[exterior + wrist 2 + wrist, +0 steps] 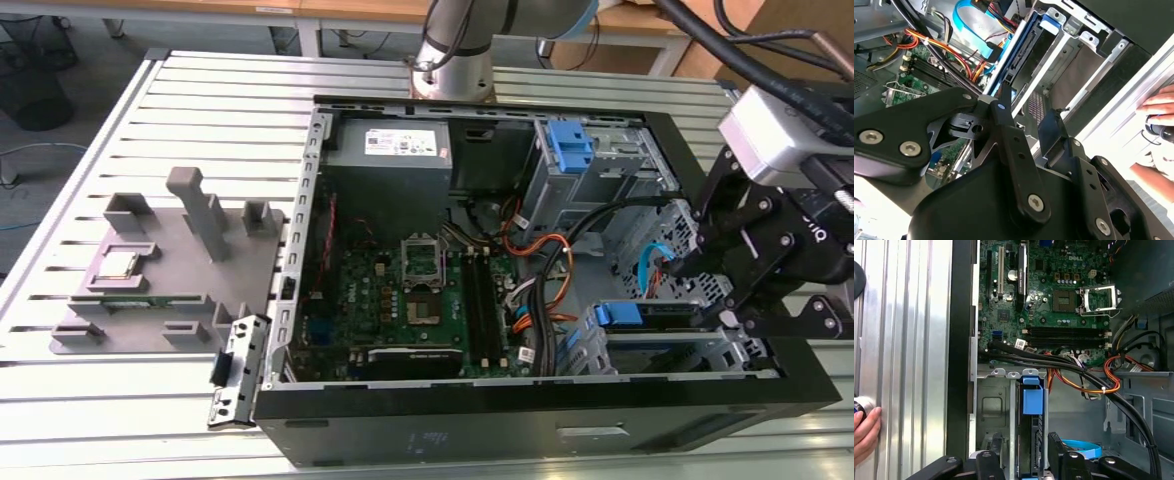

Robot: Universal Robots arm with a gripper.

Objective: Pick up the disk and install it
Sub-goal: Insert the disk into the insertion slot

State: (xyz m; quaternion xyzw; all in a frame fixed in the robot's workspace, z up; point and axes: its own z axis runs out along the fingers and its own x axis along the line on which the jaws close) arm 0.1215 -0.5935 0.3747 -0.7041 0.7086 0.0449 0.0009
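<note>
The disk (650, 316) sits edge-on in a metal drive cage at the near right corner of the open computer case (534, 432), its blue carrier tab facing the motherboard. My gripper (731, 300) hovers just over that cage. In the first wrist view the disk (1036, 426) runs between my two black fingers (998, 446), which stand apart on either side of it without touching; the gripper (1026, 438) is open. The second wrist view shows the disk's blue rail (1021, 55) beyond the open gripper (1029, 102).
Orange, black and blue cables (1094, 382) cross beside the cage. The motherboard (400, 300) and grey power-supply box (387, 145) fill much of the rest of the case. A grey fixture (160, 270) stands on the slatted table. A person's hand (864, 435) rests beside the case.
</note>
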